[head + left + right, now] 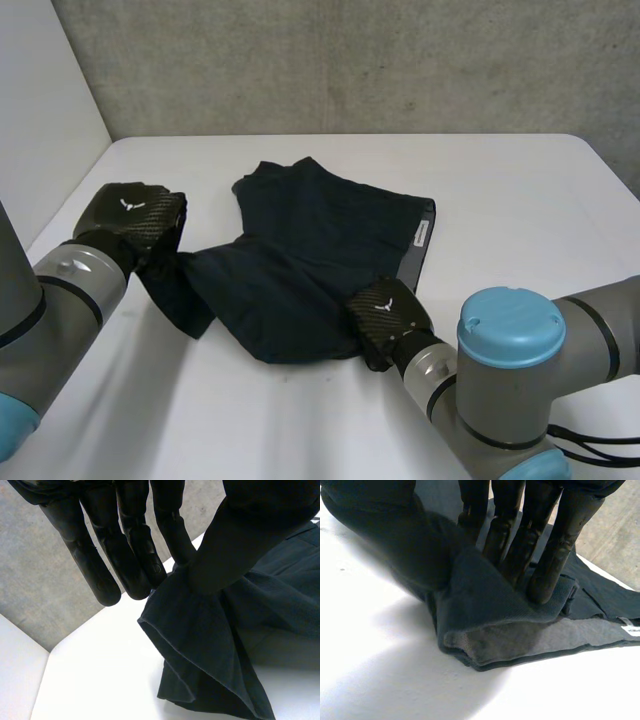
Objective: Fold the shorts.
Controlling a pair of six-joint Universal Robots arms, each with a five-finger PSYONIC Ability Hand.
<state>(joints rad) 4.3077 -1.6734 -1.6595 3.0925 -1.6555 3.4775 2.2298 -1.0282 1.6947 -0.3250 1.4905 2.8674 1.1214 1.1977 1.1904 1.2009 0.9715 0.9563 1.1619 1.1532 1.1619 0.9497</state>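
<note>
Left hand (130, 555) pinching shorts (210, 645) hem, cloth hanging over white table (100, 680)

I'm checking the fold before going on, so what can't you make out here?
Print on the label of the shorts: too small in the head view, cut off by the edge in the right wrist view.
Where the left hand pinches the leg hem: covered by its thumb, left wrist view.
Cloth beneath the right hand: hidden by it, head view.
</note>
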